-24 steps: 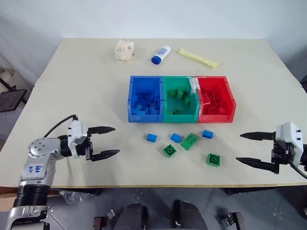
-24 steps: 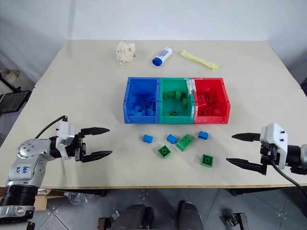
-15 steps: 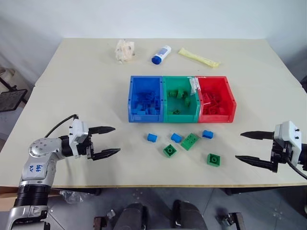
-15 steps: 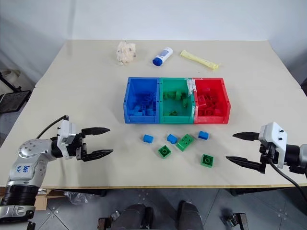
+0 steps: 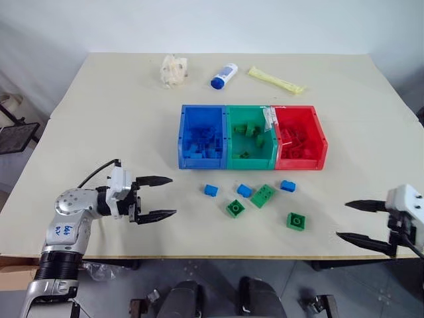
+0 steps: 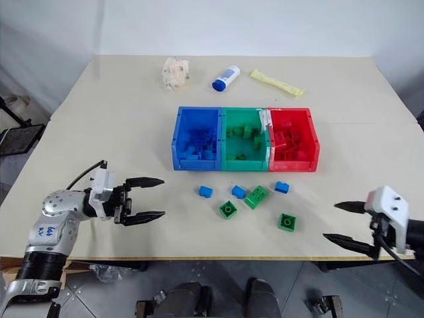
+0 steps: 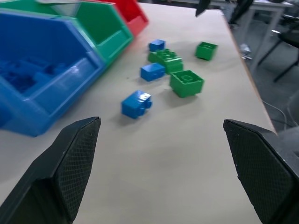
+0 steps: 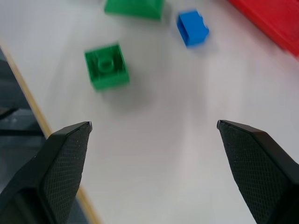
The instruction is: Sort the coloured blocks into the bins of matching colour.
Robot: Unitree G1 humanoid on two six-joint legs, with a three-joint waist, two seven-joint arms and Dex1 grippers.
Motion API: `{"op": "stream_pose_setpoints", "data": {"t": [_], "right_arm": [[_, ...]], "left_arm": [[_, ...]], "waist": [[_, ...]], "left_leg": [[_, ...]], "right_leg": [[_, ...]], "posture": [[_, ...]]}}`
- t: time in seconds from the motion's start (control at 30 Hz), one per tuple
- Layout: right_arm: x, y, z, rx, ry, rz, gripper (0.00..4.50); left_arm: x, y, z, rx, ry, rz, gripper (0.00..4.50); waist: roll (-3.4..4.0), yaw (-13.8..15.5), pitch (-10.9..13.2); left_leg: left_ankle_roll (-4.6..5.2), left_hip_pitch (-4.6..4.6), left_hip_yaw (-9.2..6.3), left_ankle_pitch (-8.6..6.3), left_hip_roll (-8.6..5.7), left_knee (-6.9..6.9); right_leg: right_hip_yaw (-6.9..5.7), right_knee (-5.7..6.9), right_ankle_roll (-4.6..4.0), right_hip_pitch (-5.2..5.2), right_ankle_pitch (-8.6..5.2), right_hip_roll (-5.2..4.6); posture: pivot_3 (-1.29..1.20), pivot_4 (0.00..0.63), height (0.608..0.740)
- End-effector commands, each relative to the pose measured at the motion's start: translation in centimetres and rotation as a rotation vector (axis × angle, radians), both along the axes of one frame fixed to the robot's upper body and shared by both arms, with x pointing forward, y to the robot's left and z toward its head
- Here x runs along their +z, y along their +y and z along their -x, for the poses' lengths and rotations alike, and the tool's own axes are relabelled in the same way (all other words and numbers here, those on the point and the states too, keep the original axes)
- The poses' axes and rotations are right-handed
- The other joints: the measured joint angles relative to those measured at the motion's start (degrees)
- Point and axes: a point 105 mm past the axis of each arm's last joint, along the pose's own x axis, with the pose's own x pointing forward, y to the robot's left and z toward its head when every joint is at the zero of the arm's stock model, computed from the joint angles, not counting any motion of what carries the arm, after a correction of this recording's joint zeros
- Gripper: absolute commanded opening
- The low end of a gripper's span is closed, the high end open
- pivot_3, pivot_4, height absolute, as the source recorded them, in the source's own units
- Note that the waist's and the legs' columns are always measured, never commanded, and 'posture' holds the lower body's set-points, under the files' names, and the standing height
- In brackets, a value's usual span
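Bins (image 5: 252,165) already hold many bricks, yet three blue blocks (image 5: 244,191) and three green blocks (image 5: 295,220) lie loose on the bench (image 5: 119,119), both grippers' jaws wide and empty.

Table (image 5: 99,119) with bins (image 5: 252,137), blocks (image 5: 264,195)

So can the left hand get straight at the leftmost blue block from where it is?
Probably yes. The left hand is open and points across the table toward that blue block, with nothing between them.
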Motion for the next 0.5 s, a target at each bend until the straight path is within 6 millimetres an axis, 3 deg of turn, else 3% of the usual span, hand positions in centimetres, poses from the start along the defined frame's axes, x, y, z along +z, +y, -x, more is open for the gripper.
{"op": "stream_pose_setpoints", "data": {"t": [0.03,0.23,0.5], "right_arm": [[2.1,-1.1,0.6,-0.037,-0.051,0.049,4.50],[2.3,-0.5,0.5,-0.028,-0.050,0.055,4.50],[0.4,4.2,-1.6,0.120,0.037,0.110,4.50]], "left_arm": [[0.3,-0.5,-0.2,-0.037,-0.063,0.003,4.47],[-0.1,-0.7,-0.4,-0.046,-0.075,0.007,4.47],[-0.2,-1.1,0.6,-0.064,-0.079,0.012,4.47]], "waist": [[-0.03,-0.10,0.01],[-0.03,-0.35,0.01],[-0.03,-0.23,0.01]], "left_leg": [[0.00,0.00,0.00,0.00,0.01,0.00],[-0.03,0.03,0.00,-0.02,0.07,-0.02],[-0.03,0.00,-0.04,-0.02,0.06,0.02]], "right_leg": [[0.00,-0.02,0.00,0.01,0.00,0.00],[0.13,0.01,-0.01,-0.03,0.00,-0.22],[0.13,0.05,-0.02,-0.06,0.00,-0.32]], "posture": [[0.00,0.150,0.740],[0.00,0.150,0.740],[0.00,0.150,0.740]]}}
